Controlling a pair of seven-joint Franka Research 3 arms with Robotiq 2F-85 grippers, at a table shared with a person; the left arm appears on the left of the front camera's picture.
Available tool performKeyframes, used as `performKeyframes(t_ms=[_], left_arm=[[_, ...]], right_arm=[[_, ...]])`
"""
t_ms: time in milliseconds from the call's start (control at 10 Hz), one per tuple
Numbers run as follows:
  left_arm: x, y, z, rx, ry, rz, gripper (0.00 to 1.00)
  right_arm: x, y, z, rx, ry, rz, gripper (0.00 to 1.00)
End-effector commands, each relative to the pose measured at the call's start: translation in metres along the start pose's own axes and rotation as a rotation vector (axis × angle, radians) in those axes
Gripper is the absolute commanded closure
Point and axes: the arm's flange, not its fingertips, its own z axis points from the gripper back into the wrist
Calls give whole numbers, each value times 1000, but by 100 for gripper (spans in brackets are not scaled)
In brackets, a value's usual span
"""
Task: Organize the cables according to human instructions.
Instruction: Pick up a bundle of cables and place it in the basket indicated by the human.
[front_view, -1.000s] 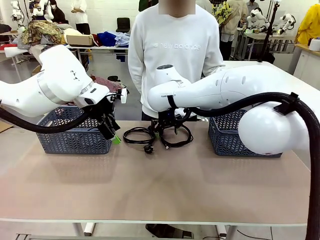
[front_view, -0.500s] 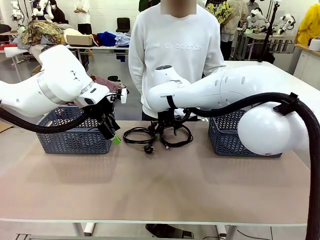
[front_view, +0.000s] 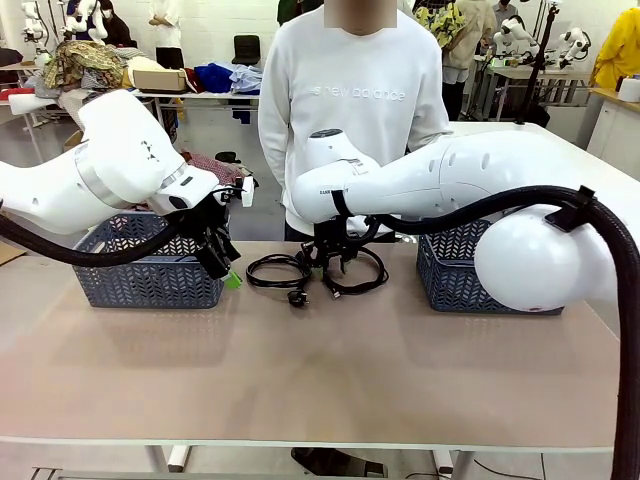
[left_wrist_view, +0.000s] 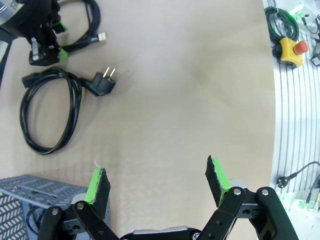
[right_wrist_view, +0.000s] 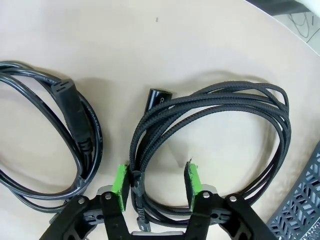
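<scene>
Black braided cable (right_wrist_view: 165, 111): thin woven cord in a loose round coil with a short cylindrical plug, lying flat on the tan table (front_view: 320, 370) at its far middle, in front of the person in a white sweatshirt (front_view: 350, 110).
Smooth black power cord (right_wrist_view: 70, 107): rubbery coil with a chunky moulded connector and a round two-pin plug, flat on the table just beside the braided cable, on the side nearer the left basket.
Right gripper (right_wrist_view: 155, 180): down at table level over one edge of the braided coil. Green pads at a middling width straddle the bundled strands, one pad against them and bare table before the other. Nothing is clamped yet.
Left gripper (left_wrist_view: 157, 175): above the table beside the left basket, fingers spread wide, empty.
Left basket (front_view: 150, 280): blue-grey plastic lattice, far left of the table.
Right basket (front_view: 470, 285): same make, far right, partly behind the right arm.
Step in hand, judged: taking hold of the braided cable.
Risk, partial grip: the strands lie off-centre between the pads, so a squeeze may catch only some loops and the coil would sag open on lifting.
Risk, snag: the power cord lies close by, and a sideways drag could pull it along.
Risk, trailing end: a dangling plug could hook a lattice rim on the way in.
Risk, destination: no pointing hand shows, so the basket choice may be wrong.
</scene>
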Motion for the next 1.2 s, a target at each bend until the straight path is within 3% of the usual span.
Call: performKeyframes(t_ms=[0,100,200,300,400,500,800,1100], left_arm=[[0,1,1,1,-1,1,0],[0,1,1,1,-1,1,0],[0,1,1,1,-1,1,0],[0,1,1,1,-1,1,0],[0,1,1,1,-1,1,0],[0,1,1,1,-1,1,0],[0,1,1,1,-1,1,0],[0,1,1,1,-1,1,0]], right_arm=[[8,7,4,-38,-16,-17,58],[8,7,3,-29,-10,-14,83],[8,7,2,-28,-6,-13,77],[8,7,1,-23,-5,-14,100],[8,7,2,-21,-6,-15,95],[9,6,1,-11,-2,-18,100],[7,-3,10,7,-14,-78,100],[-4,-10,43,1,-4,-81,100]])
